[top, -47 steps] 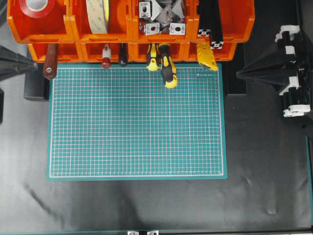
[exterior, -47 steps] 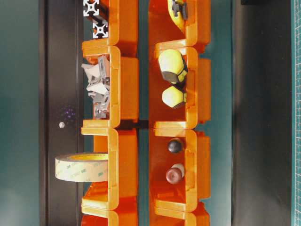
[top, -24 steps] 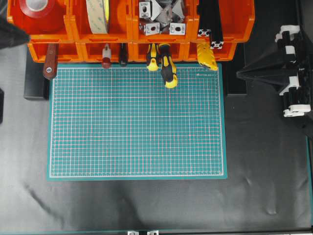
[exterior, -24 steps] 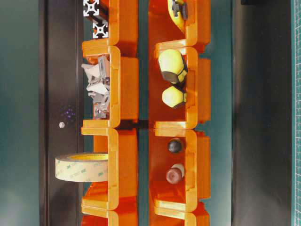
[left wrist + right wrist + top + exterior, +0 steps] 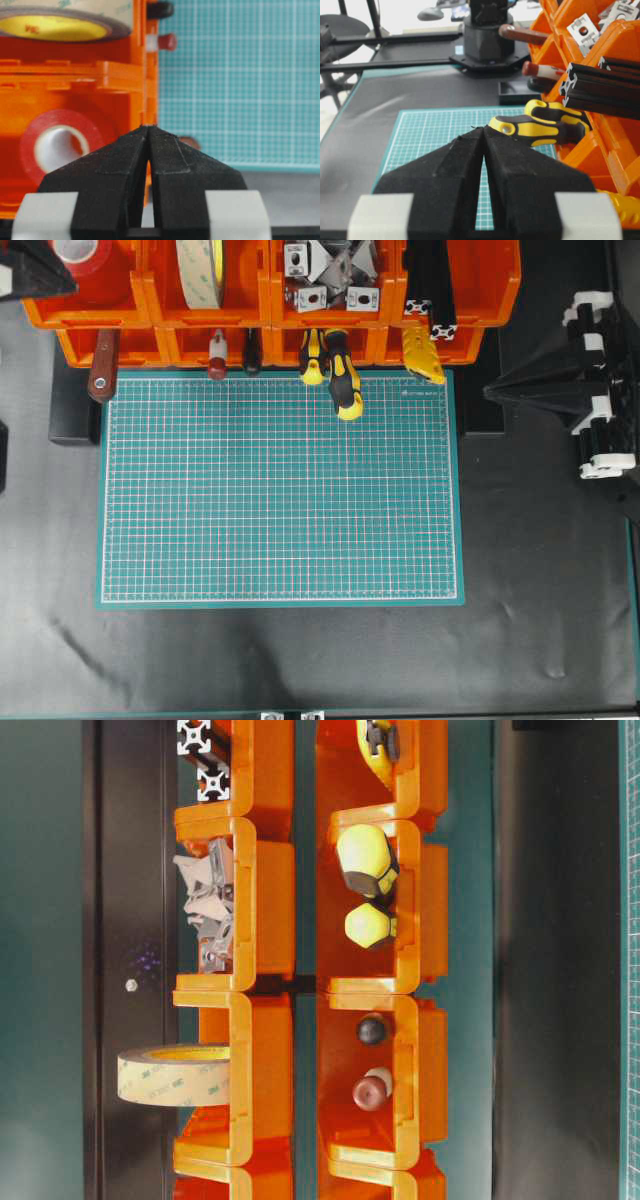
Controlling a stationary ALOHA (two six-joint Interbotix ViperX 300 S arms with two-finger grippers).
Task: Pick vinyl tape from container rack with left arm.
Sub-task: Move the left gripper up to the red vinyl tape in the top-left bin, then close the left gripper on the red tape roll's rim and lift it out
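From overhead you saw the container rack (image 5: 270, 300) running along the far edge of the tabletop (image 5: 300, 660), with the green cutting mat (image 5: 280, 490) spread just in front of it and bare on its whole face. The vinyl tape (image 5: 85, 255) lay flat in the upper bin at the left end of this view, and the left gripper (image 5: 35, 270) sat at that bin's outer corner, partly cut off by the frame edge. The right gripper (image 5: 500, 392) rested well apart, beyond the mat's right edge. The table-level view, turned on its side, gave you what overhead could not: the two tiers stacked with a narrow gap between them, the cream tape roll (image 5: 175, 1075) standing out past its bin lip, and tool handles in the lower bins; the red roll was out of sight. Your left wrist camera showed the left gripper (image 5: 148, 127) with its fingertips pressed together, empty, the vinyl tape (image 5: 62, 145) just beyond and to the left inside its bin. Your right wrist camera showed the right gripper (image 5: 483, 130) likewise closed on nothing, a yellow-handled screwdriver (image 5: 540, 127) beyond it.
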